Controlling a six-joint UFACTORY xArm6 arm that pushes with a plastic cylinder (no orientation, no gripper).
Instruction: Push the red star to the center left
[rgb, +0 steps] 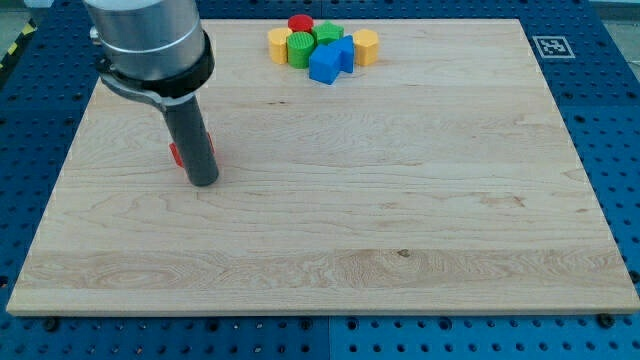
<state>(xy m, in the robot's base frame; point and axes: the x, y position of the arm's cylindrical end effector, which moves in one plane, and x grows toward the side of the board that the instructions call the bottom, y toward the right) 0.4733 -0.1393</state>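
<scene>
The red star lies at the view's left, about mid-height on the wooden board. Only small red bits of it show on either side of the dark rod, which stands in front of it and hides most of it. My tip rests on the board just below and slightly right of the star, touching or almost touching it.
A cluster of blocks sits at the view's top centre: a red cylinder, a yellow block, a green cylinder, a green block, blue blocks and a yellow hexagon. A marker tag lies at the top right.
</scene>
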